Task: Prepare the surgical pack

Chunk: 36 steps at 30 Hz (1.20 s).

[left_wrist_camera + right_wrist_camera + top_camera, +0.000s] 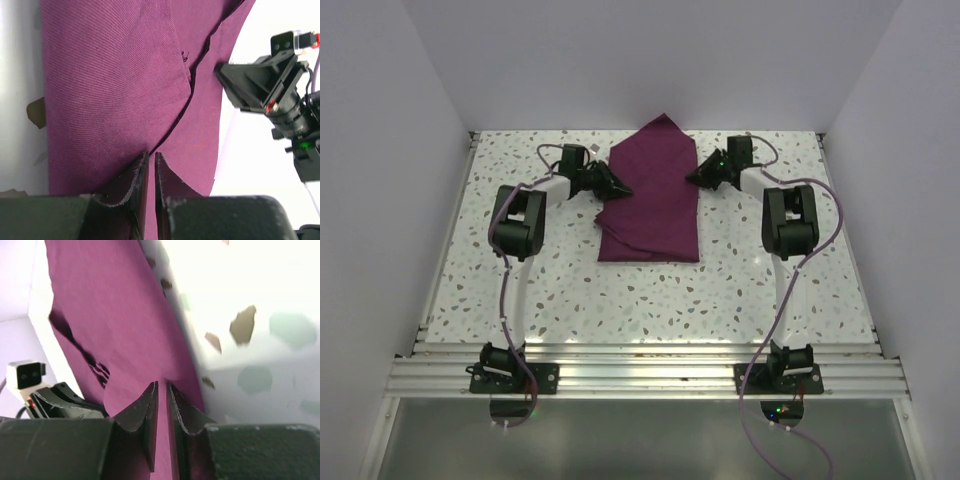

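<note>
You are looking at the cloth lying folded on the far middle of the bench, with one corner pointing toward the back wall. Your left gripper is reaching in at the cloth's left edge. Its jaws are standing almost together, pinching a raised fold of the purple fabric between their tips. Your right gripper is reaching in from the opposite side, at the cloth's right edge, roughly level with the left one and facing it across the fabric. Its jaws are showing only a narrow slit, with the cloth lying right under the tips; you cannot tell whether they are gripping it. Both arms are stretching forward from the near edge with their elbows bent.
</note>
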Available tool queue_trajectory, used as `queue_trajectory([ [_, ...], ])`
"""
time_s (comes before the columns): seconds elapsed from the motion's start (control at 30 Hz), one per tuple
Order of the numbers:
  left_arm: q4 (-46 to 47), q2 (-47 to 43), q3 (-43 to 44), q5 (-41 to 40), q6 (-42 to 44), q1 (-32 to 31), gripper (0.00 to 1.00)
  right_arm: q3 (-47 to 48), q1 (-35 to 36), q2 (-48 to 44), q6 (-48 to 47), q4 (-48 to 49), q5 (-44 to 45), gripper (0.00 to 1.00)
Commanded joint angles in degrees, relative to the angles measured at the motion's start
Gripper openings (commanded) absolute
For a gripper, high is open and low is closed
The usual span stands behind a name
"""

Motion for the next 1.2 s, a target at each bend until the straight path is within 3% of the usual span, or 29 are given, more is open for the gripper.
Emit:
queue_trajectory([
  [0.0, 2.5, 0.9, 0.2, -0.5, -0.5, 0.5, 0.13, 2.9, -1.6, 6.2, -1.0, 1.0, 1.1, 0.17],
  [0.2, 5.4, 1.2, -0.8, -0.7, -3.2, 0.5, 0.13, 13.2, 0.0, 13.5, 7.6, 13.1, -7.4, 0.18],
  [0.37, 6.2, 0.6, -2.6, -1.0, -3.4, 0.5, 0.13, 28.2, 3.6, 18.4, 5.3, 8.1, -7.2, 0.20],
  [0.43, 5.9, 0.3, -3.3, -1.2, -3.3, 0.5, 0.13, 30.2, 4.0, 18.8, 4.4, 6.4, -5.7, 0.20],
  [0.53, 5.8, 0.3, -3.4, -1.6, -3.6, 0.5, 0.13, 29.4, 3.8, 18.5, 4.8, 6.4, -3.7, 0.20],
  [0.7, 5.7, -0.2, -3.7, -2.6, -3.8, 0.6, 0.13, 28.7, 2.7, 16.8, -1.0, -6.6, 6.5, 0.21],
  [0.83, 5.5, -0.6, -4.4, -3.1, -3.6, 0.6, 0.13, 23.4, 0.6, 13.1, -3.2, -10.3, 11.9, 0.20],
  [1.0, 5.7, -0.6, -5.4, -3.2, -3.7, 0.7, 0.13, 16.3, -3.1, 10.7, -3.2, -7.2, 10.8, 0.21],
  [1.17, 6.1, -0.3, -5.6, -2.7, -3.6, 0.7, 0.13, 19.9, -4.9, 13.5, -3.4, -6.3, 6.4, 0.23],
])
